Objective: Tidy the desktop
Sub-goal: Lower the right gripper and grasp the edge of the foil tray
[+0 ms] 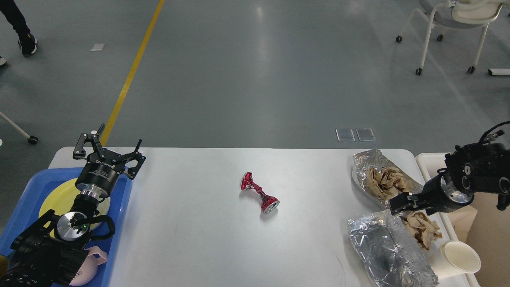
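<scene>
The white desktop fills the lower view. A crushed red can lies at its middle. At the right lie two silver foil bags, the far one with crumpled brown paper on it, the near one with some beside it. A white paper cup lies at the right edge. My left gripper is open and empty above the far corner of the blue tray. My right gripper hovers between the two foil bags, close to the brown paper. It looks dark, and its fingers cannot be told apart.
The blue tray at the left holds a yellow plate and a pink-and-white object. A beige bin stands past the table's right edge. A white chair on wheels is far back on the right.
</scene>
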You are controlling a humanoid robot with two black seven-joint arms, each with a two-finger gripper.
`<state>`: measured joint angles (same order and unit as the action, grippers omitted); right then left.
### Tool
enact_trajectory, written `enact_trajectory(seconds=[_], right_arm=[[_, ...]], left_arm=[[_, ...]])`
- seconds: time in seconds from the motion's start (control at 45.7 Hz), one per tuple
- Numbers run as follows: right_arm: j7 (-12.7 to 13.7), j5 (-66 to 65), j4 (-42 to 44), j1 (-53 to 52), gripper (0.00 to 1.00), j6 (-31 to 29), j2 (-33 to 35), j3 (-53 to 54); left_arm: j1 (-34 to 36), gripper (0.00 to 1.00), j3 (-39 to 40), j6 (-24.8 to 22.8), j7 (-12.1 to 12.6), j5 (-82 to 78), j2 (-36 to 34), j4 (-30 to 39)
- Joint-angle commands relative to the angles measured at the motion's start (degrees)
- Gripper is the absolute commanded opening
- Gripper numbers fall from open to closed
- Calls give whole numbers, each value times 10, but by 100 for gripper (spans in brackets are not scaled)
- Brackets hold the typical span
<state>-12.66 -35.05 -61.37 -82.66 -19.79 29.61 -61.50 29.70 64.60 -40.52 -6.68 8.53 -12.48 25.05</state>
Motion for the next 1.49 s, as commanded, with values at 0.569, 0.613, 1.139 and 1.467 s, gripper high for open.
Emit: enact_trajectory(seconds=[0.569, 0.613, 1.139, 1.467], right_arm=[[-2, 36, 18, 116, 100, 106, -35, 8], [-3, 36, 27, 125, 100, 112, -37, 8], [-5, 35, 42, 150, 0, 161, -36, 3], [-6, 40, 7, 124, 0, 157, -18, 3]], left_arm=[[0, 100, 0, 0, 0, 0, 0, 0], [0, 100, 0, 0, 0, 0, 0, 0], [0, 100, 0, 0, 0, 0, 0, 0], [0, 100, -1, 0, 0, 0, 0, 0]])
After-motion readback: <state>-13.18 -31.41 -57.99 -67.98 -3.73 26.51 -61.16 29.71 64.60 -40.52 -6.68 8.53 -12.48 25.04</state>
